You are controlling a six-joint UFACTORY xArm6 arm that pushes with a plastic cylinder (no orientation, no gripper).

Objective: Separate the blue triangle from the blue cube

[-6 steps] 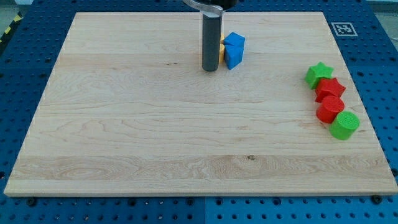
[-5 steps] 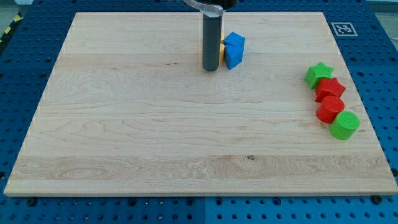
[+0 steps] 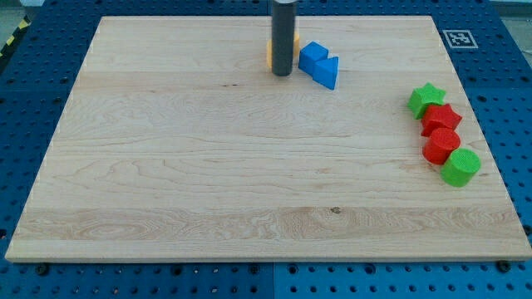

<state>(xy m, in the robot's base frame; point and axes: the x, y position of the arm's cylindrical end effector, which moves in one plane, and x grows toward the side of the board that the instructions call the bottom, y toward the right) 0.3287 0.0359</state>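
My tip (image 3: 283, 74) has slid toward the tabletop's (image 3: 166, 166) top edge; the blue triangle (image 3: 327, 72) has swung out yet still touches the blue cube (image 3: 311, 56); no fingers here; separation unfinished.

I'm looking at a robotics lab bench: a pale wooden board (image 3: 249, 166) is lying on a blue perforated mounting table (image 3: 33, 91), a printed fiducial marker (image 3: 460, 38) is sitting at the board's top-right corner.

Orange block (image 3: 271, 51) mostly hidden behind the rod, shape indiscernible; rod's upper part beyond the view's top.
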